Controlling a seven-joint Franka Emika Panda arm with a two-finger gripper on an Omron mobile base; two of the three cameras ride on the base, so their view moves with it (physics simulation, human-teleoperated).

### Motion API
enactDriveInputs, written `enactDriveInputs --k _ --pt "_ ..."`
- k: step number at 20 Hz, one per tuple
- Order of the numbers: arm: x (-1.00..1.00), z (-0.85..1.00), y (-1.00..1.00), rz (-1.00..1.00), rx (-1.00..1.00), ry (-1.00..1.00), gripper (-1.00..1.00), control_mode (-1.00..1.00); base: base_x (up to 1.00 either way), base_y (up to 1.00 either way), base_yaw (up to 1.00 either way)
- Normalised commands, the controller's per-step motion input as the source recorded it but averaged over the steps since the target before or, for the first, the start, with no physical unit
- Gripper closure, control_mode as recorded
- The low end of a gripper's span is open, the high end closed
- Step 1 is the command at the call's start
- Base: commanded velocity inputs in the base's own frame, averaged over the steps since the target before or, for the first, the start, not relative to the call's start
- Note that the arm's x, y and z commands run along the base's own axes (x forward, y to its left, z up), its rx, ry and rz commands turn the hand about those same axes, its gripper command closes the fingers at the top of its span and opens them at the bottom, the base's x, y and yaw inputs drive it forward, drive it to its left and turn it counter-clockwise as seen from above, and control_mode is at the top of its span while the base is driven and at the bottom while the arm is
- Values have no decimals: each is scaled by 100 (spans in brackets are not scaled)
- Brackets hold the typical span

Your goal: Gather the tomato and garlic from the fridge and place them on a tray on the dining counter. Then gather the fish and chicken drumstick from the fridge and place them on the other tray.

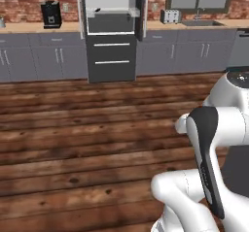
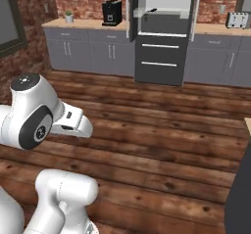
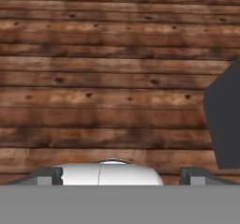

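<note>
Your robot stands on a wooden kitchen floor, well apart from an open fridge at the far wall.

In the left base view, the fridge sits at the top centre of the frame, its upper doors swung open on pale shelves, with two dark drawers below. You cannot make out the tomato, garlic, fish or drumstick inside; the shelves are too small to read. A black coffee machine stands on the bench at the upper left, and a toaster stands right of the fridge. The white arm fills the lower right. In the hand view, your pincer has its two dark tips spread wide apart at the bottom edge, holding nothing, over brown floor planks. A dark shape crosses the right edge.
</note>
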Motion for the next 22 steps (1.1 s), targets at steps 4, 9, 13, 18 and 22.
enactDriveInputs --k 4,9,13,18,22 --pt "0 0 0 0 0 0 -100 100 100 -1 0" --pt "0 0 0 0 0 0 -100 100 100 -25 0" --pt "0 0 0 0 0 0 -100 100 100 -44 0" --pt "0 0 0 0 0 0 -100 100 100 -54 0" --pt "0 0 0 0 0 0 -100 100 100 -57 0"
